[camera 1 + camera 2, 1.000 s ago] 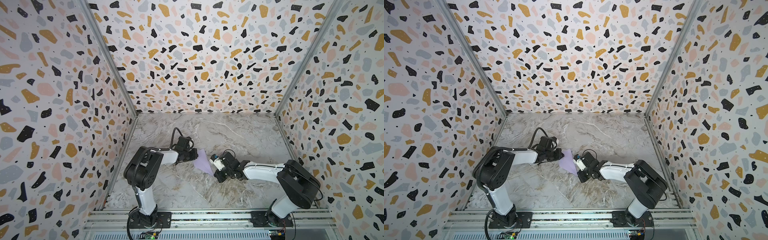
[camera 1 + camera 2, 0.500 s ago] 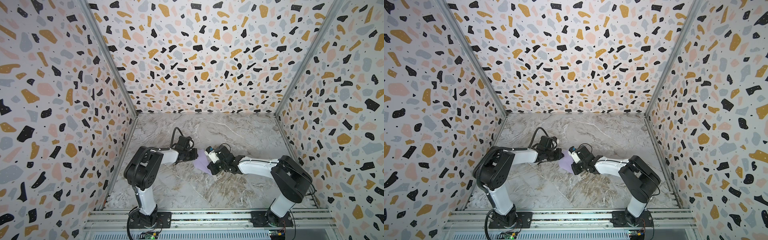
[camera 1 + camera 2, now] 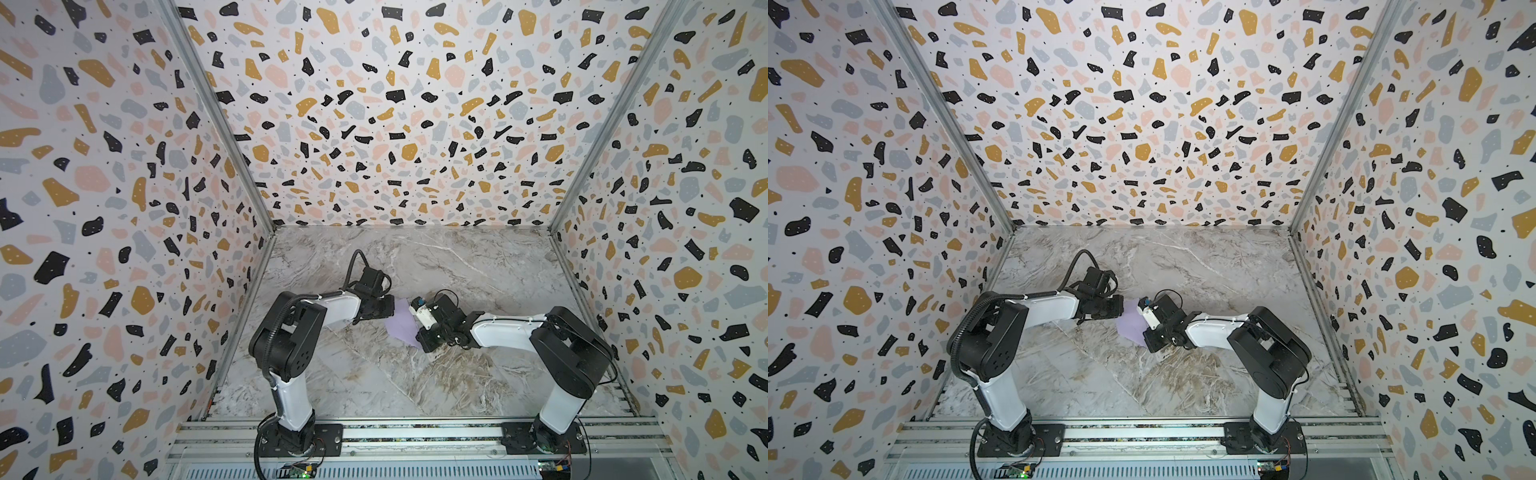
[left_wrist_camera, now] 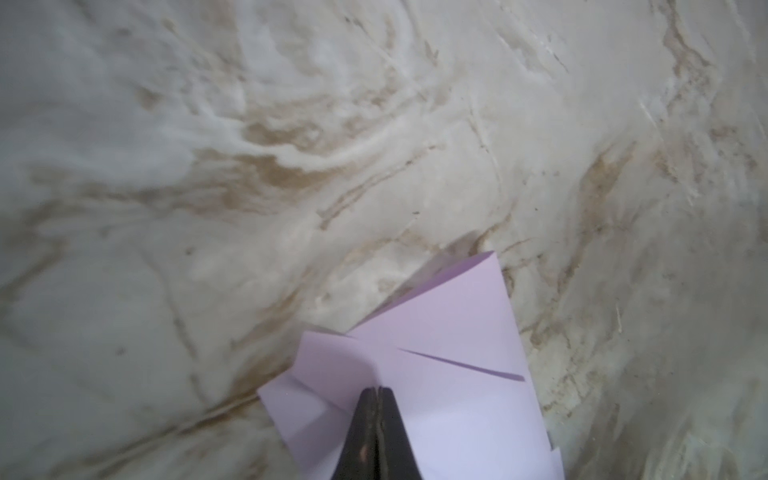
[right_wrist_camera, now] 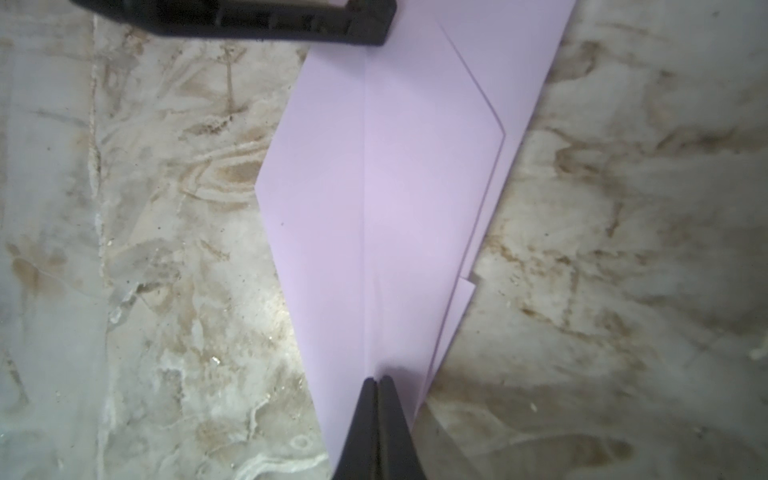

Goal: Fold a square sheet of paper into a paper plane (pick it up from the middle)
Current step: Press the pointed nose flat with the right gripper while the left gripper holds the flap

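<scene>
R gripper [image 5: 378, 380] has come in from the right onto the paper [image 5: 395, 187]; jaws shut, tips pressing the centre crease at its narrow end. L gripper [image 4: 378, 390] is shut, tips resting on top of the folded paper at the opposite end. Paper's part-folded w/ layered flaps, lying mid-table [image 3: 374, 386] btwn the two grippers, both touching it.

1. Pale lilac paper plane [image 5: 395, 187]: thin matt paper, smooth faces, crisp creases.
2. Grey-beige marble-look desk [image 3: 415, 374]: hard and smooth, veined, and there's a soft sheen in the wrist views.
3. Black left claw [image 4: 377, 390] and black right claw [image 5: 377, 380]: matt, plastic by the look.
4. White arm shells [image 3: 507, 334]: smooth, glossy plastic.
5. Silver front rail [image 3: 415, 434]: bare metal, dull shine.
6. Terrazzo-print walls [image 3: 374, 104]: flat and matt.
</scene>
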`<state>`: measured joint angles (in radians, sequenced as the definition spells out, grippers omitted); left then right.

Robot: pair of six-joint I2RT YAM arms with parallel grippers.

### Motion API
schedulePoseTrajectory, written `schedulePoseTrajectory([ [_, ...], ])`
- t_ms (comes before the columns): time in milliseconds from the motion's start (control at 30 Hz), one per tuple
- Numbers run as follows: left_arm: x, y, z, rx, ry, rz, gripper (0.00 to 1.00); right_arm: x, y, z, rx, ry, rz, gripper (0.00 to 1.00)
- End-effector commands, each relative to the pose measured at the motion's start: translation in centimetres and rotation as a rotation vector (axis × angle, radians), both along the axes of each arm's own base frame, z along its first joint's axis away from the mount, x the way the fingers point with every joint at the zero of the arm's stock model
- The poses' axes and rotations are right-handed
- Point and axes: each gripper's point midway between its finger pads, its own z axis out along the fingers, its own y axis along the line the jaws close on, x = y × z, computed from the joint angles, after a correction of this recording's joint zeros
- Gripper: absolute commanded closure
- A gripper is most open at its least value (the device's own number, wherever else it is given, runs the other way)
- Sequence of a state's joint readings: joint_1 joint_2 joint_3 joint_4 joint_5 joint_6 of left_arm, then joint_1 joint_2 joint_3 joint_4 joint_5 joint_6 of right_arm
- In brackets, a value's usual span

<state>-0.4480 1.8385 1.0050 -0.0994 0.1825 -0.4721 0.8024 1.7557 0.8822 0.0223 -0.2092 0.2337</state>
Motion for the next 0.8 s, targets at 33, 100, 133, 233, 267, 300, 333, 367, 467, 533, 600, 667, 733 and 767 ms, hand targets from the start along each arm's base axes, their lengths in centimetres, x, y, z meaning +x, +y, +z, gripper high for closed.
schedulePoseTrajectory([
  [33, -0.2, 3.6, -1.4, 0.201, 0.024, 0.045, 0.95, -1.1, -2.1, -2.3, -0.096, 0.054, -0.012, 0.97],
  [100, 0.0, 4.0, -1.3, 0.225, 0.020, 0.048, 0.95, -1.0, -1.9, -2.2, -0.093, 0.052, -0.012, 0.97],
  [133, 0.1, 4.0, -1.2, 0.228, 0.018, 0.048, 0.95, -1.1, -2.0, -2.3, -0.094, 0.054, -0.012, 0.97],
  [233, 0.4, 3.8, -1.2, 0.229, 0.014, 0.044, 0.94, -1.1, -1.9, -2.3, -0.092, 0.055, -0.009, 0.97],
  [267, 0.5, 3.8, -1.2, 0.229, 0.014, 0.045, 0.94, -1.0, -1.8, -2.3, -0.092, 0.054, -0.009, 0.97],
  [300, 0.6, 3.7, -1.2, 0.227, 0.013, 0.045, 0.94, -1.0, -1.8, -2.2, -0.091, 0.054, -0.009, 0.97],
  [333, 0.7, 3.6, -1.1, 0.222, 0.011, 0.042, 0.94, -1.1, -1.9, -2.3, -0.092, 0.054, -0.009, 0.97],
  [367, 0.8, 3.5, -1.0, 0.219, 0.010, 0.040, 0.93, -1.1, -1.9, -2.3, -0.092, 0.056, -0.009, 0.97],
  [467, 1.2, 3.2, -0.3, 0.209, -0.007, 0.041, 0.93, -1.1, -1.9, -2.3, -0.092, 0.056, -0.010, 0.97],
  [533, 1.5, 2.9, 0.6, 0.190, -0.024, 0.043, 0.93, -1.1, -1.9, -2.4, -0.091, 0.059, -0.013, 0.97],
  [600, 1.6, 2.4, 1.8, 0.148, -0.044, 0.039, 0.92, -1.1, -1.8, -2.4, -0.089, 0.060, -0.014, 0.97],
  [667, 1.4, 1.6, 2.8, 0.100, -0.061, 0.031, 0.90, -1.1, -1.9, -2.5, -0.089, 0.064, -0.018, 0.97],
  [733, 1.2, 0.9, 3.4, 0.091, -0.071, 0.012, 0.90, -1.1, -1.8, -2.6, -0.088, 0.069, -0.017, 0.97],
  [767, 1.1, 0.8, 3.3, 0.105, -0.070, 0.006, 0.90, -1.1, -1.8, -2.6, -0.089, 0.069, -0.017, 0.97],
])
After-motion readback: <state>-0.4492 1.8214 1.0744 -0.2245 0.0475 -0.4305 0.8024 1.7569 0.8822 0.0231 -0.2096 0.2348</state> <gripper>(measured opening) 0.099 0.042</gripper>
